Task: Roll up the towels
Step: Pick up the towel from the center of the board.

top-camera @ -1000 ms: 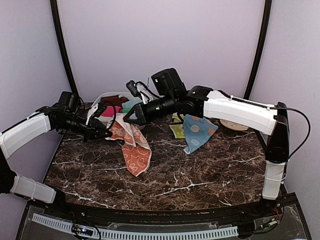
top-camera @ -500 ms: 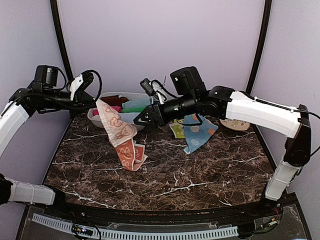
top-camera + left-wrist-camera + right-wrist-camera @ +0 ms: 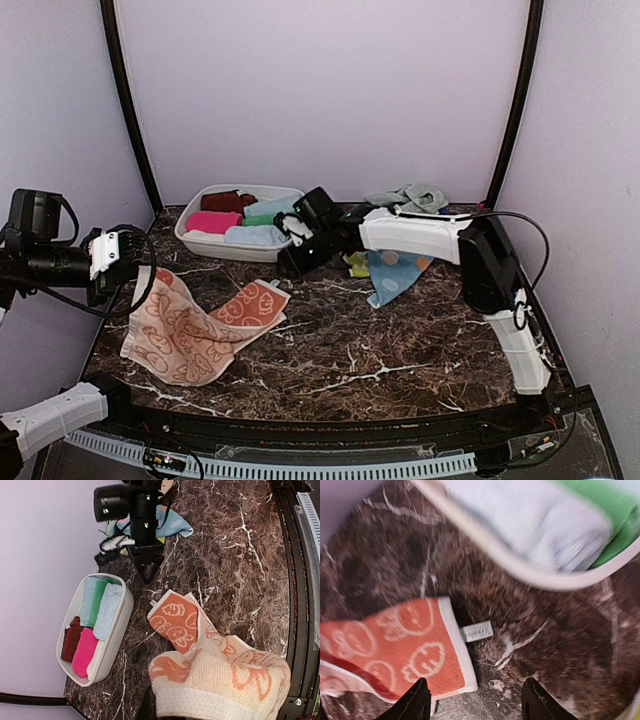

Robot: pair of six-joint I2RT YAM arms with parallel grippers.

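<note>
- My right jaws [image 3: 475, 702] just released: apart, empty, in front of the tub [image 3: 240, 252].
- My left jaws [image 3: 128, 268], clamped on the peach towel [image 3: 195, 325], have drawn it out; gripping its other end with my right jaws comes next.

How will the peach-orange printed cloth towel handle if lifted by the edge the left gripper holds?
Likely floppy: the peach-orange printed cloth towel drapes from the left gripper and lies in folds. Probably light, since one pinched edge raises part of it. Pushed, it would probably bunch on the dark marble table rather than slide.
</note>
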